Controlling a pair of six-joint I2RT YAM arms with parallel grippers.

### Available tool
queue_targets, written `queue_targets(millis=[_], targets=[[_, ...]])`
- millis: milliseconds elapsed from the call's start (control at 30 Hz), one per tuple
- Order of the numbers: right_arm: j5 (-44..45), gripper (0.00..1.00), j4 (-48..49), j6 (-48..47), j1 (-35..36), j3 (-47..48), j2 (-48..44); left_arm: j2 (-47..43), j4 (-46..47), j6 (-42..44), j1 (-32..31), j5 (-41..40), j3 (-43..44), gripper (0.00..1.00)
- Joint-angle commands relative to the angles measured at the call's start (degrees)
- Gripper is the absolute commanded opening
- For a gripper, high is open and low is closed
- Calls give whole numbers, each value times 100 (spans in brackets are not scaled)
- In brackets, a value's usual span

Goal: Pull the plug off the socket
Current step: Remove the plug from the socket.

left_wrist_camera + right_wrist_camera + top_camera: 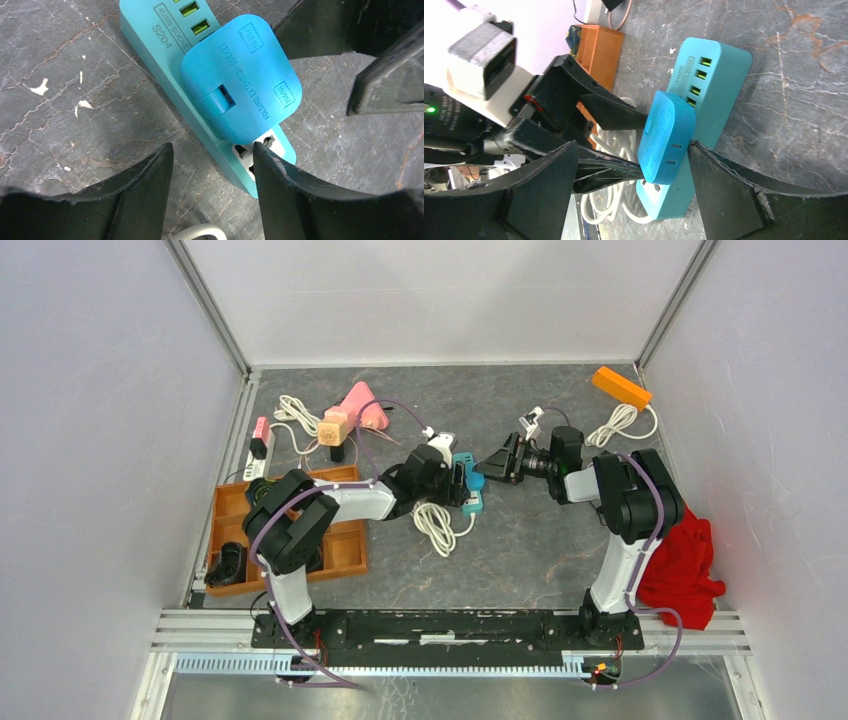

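Plug (666,137), grasp step: right gripper (633,146) spread apart, straddling it, not yet clamped; left gripper (212,150) likewise apart over the power strip (150,30), centre of top view. Next move likely needs: left braces strip, right closes, pulls.

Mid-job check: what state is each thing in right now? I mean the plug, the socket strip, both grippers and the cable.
Socket strip: lying flat on the table.
Plug: seated in the socket strip, not yet pulled.
Left gripper: open, at the socket strip's end.
Right gripper: open, straddling the plug.
White cable: coiled beside the socket strip.
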Motion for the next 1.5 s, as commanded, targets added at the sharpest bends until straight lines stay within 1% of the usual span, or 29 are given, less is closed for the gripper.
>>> queue_targets(millis=[0, 100, 267, 400, 467, 633, 767, 933, 1133, 1167, 1233, 1333, 1467], targets=[[-336, 84, 1031, 626, 37, -30, -169, 117, -170, -4, -11, -35, 144, 64], [-415, 81, 1691, 1077, 37, -133, -193, 133, -170, 11, -11, -29, 110, 63], [-434, 78, 1994, 1312, 177, -183, -103, 118, -157, 50, -7, 121, 124, 63], [-492, 76, 2725, 1832, 350, -218, 3, -55, -57, 103, -7, 270, 39, 65], [-511, 76, 2997, 2009, 380, -209, 26, -200, -11, 138, -11, 336, -57, 67], [-532, 76, 3018, 2016, 373, -218, 91, -584, 134, 198, -11, 456, -326, 74], [-541, 76, 3036, 2015, 361, -200, 77, -770, 162, 166, -11, 486, -426, 75], [-645, 76, 3457, 2225, 124, -187, -116, -1023, 299, 78, -11, 505, -556, 76], [-618, 76, 3633, 2190, -461, -459, -366, -1171, 298, -30, -9, 422, -405, 84], [-604, 75, 3622, 2153, -541, -516, -374, -1160, 240, -52, -11, 386, -316, 85], [-555, 67, 3439, 1989, -694, -602, -379, -1047, 16, -125, -11, 251, -66, 85], [-509, 65, 2458, 1293, -792, -588, -415, -803, -567, -195, -62, -133, 428, 86], [-304, 65, 884, -6, -797, -462, -601, -366, -1553, -247, -297, -1152, 1285, 88]])
